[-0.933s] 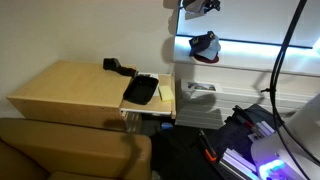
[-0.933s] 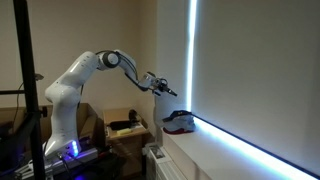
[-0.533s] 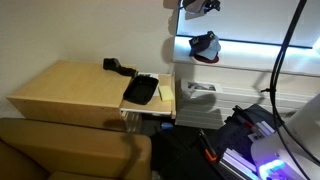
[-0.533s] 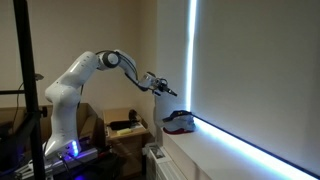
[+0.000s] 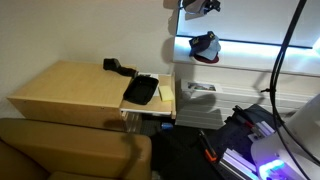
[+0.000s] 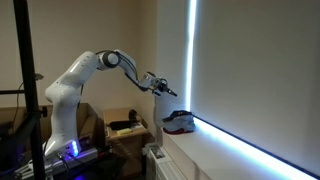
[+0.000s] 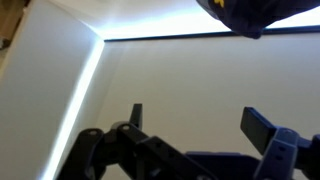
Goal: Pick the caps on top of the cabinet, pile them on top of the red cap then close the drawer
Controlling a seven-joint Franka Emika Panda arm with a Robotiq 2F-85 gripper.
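Note:
A pile of caps point(image 5: 204, 45) rests on the white window ledge point(image 5: 250, 62). A dark cap point(image 7: 250, 12) lies on top, and the red cap point(image 6: 180, 122) shows beneath it. My gripper point(image 5: 200, 5) point(image 6: 168, 93) hovers just above the pile, open, with nothing between its fingers point(image 7: 262, 125). In the wrist view the gripper point(image 7: 198, 120) faces the pale window blind, with the dark cap at the top edge. The pale wood cabinet point(image 5: 70, 88) has no caps on its top. Its drawer point(image 5: 140, 92) stands pulled out, with a black tray resting on it.
A small black blocky object point(image 5: 118, 68) sits at the back of the cabinet top. A brown leather seat point(image 5: 70, 150) fills the near corner. The robot base point(image 6: 62, 125) and dark cables point(image 5: 290, 40) stand beside the ledge.

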